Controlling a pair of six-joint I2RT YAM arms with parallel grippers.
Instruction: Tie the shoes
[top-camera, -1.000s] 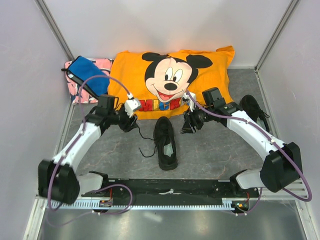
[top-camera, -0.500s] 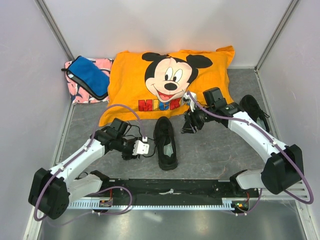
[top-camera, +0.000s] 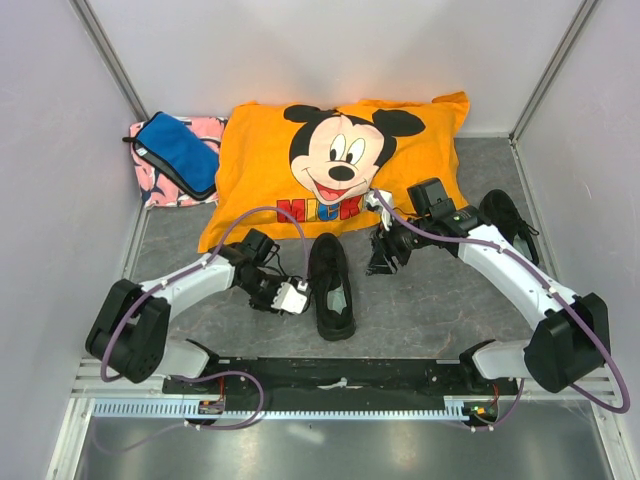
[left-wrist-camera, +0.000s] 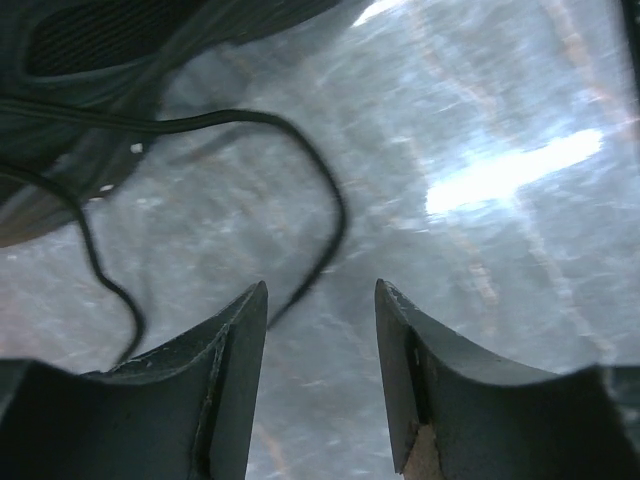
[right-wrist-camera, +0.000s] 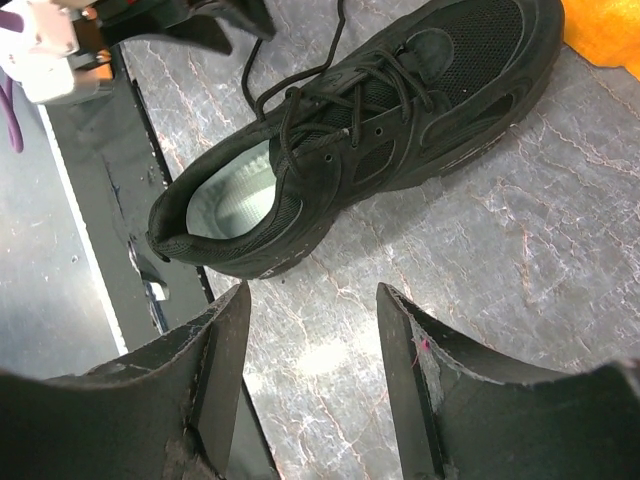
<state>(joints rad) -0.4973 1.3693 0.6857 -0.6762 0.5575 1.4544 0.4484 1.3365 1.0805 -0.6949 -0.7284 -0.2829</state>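
One black shoe (top-camera: 331, 285) lies in the middle of the grey floor, toe toward the pillow; its lacing and grey insole show in the right wrist view (right-wrist-camera: 370, 130). The other shoe (top-camera: 508, 222) lies at the right, partly behind the right arm. My left gripper (top-camera: 278, 288) hangs low beside the middle shoe's left side, open (left-wrist-camera: 320, 300), with a loose lace loop (left-wrist-camera: 325, 200) lying on the floor just ahead of its fingertips and nothing between them. My right gripper (top-camera: 383, 256) stands open (right-wrist-camera: 312, 300) to the right of that shoe, over bare floor.
The orange Mickey pillow (top-camera: 340, 160) lies behind the shoe. A blue pouch (top-camera: 178, 155) rests on pink cloth (top-camera: 200, 130) at the back left. Walls close in on both sides. The black base rail (top-camera: 340, 375) runs along the near edge.
My left arm has swung from the pillow's front edge down to the middle shoe's left side. The right gripper has stayed in place, jaws slightly wider.
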